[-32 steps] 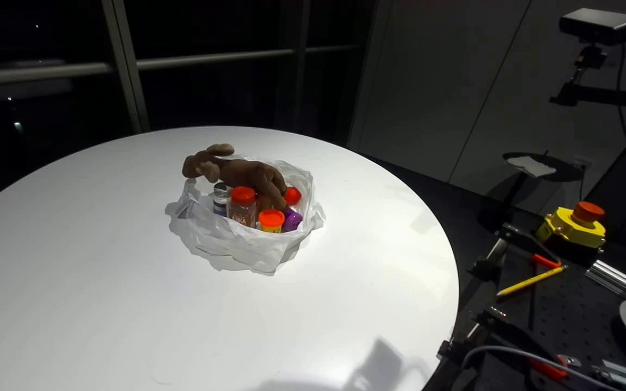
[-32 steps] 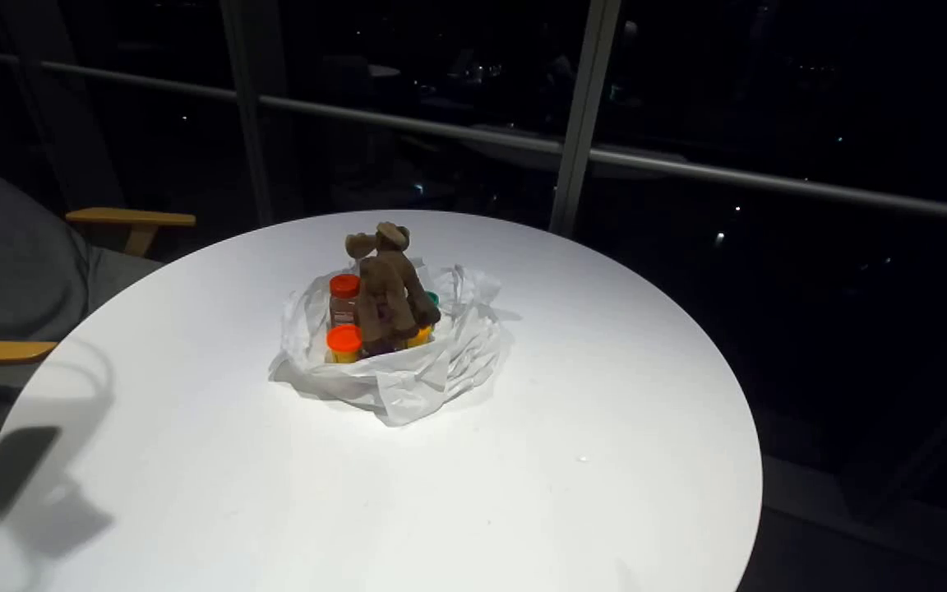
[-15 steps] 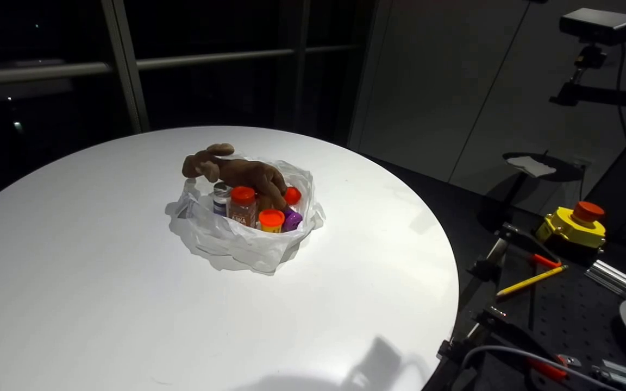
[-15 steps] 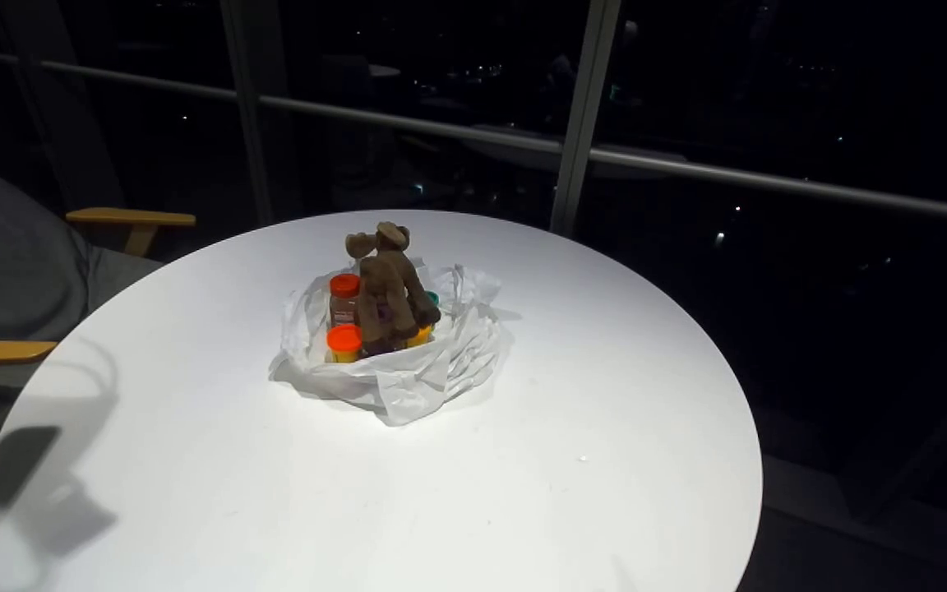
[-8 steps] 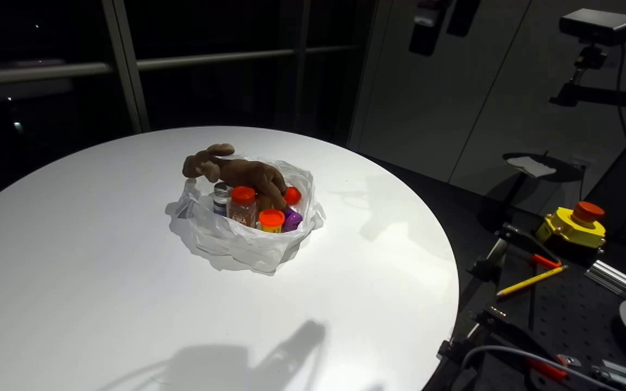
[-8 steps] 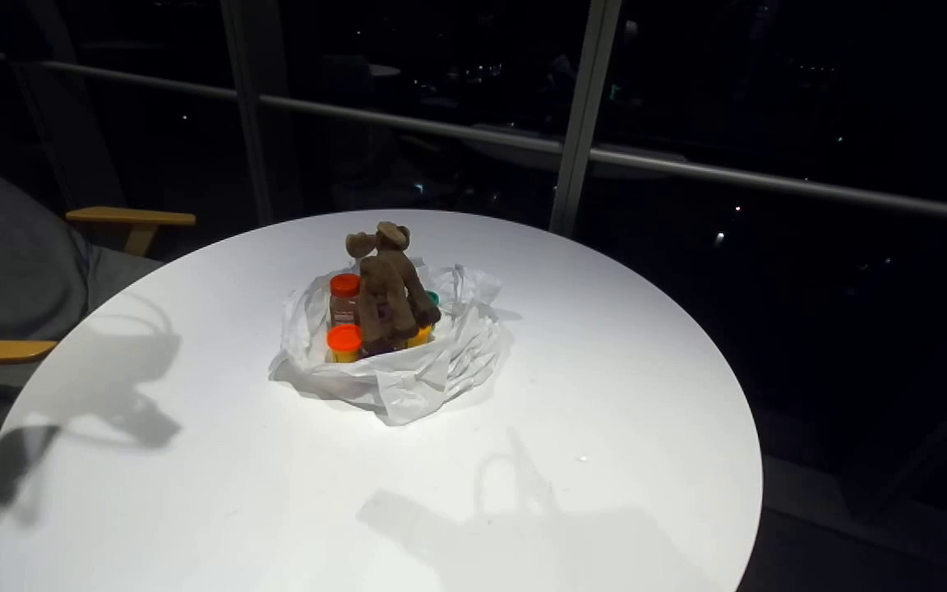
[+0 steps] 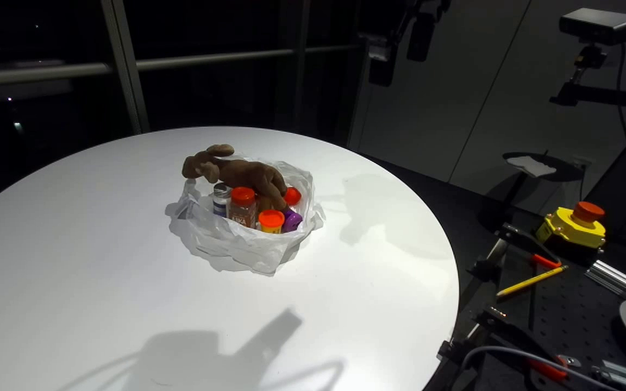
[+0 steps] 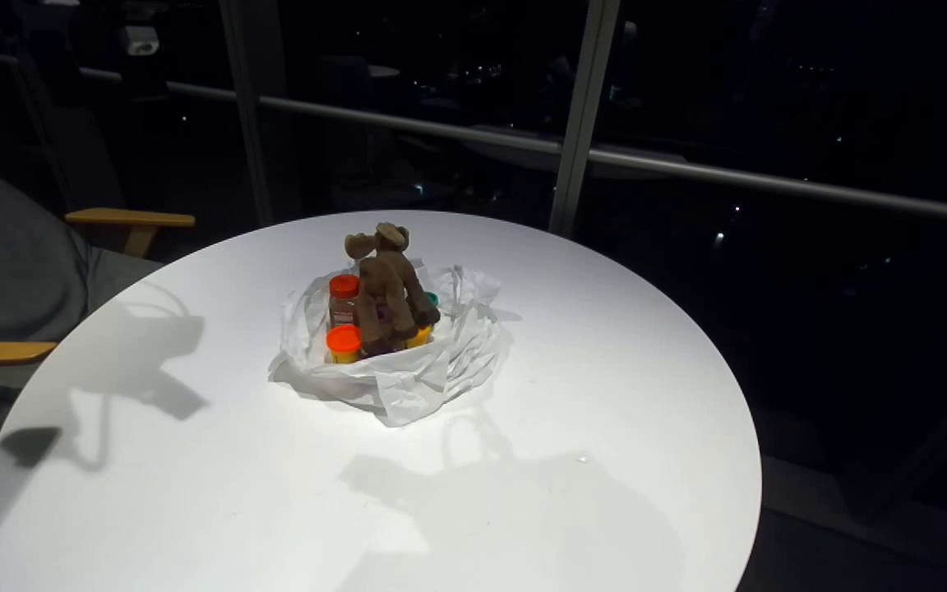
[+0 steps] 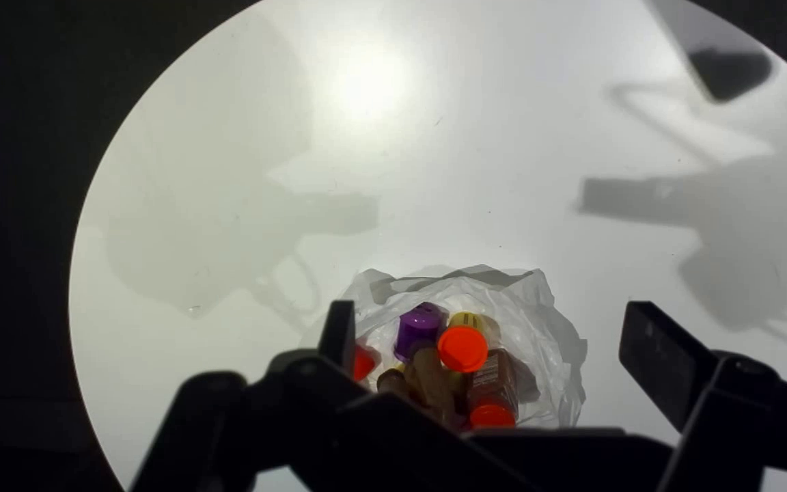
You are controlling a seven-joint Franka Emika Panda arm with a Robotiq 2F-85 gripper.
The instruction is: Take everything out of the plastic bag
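White wrinkled plastic bag (image 7: 250, 245): on round white table (image 7: 101, 271).
Brown plush toy (image 8: 383, 279): in the bag, beside red-lidded jar (image 8: 343, 307).
Black gripper (image 9: 491, 321): its fingers are spread wide.

The round white table (image 7: 193, 296) bears the wrinkled plastic bag (image 7: 237, 240).

White table (image 7: 210, 304), yellow pencil (image 7: 532, 281), armchair (image 8: 9, 255)

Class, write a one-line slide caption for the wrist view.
Beyond the open pincer, a plastic bag holds a purple container, an orange-lidded tub, a red-lidded jar and a plush toy.
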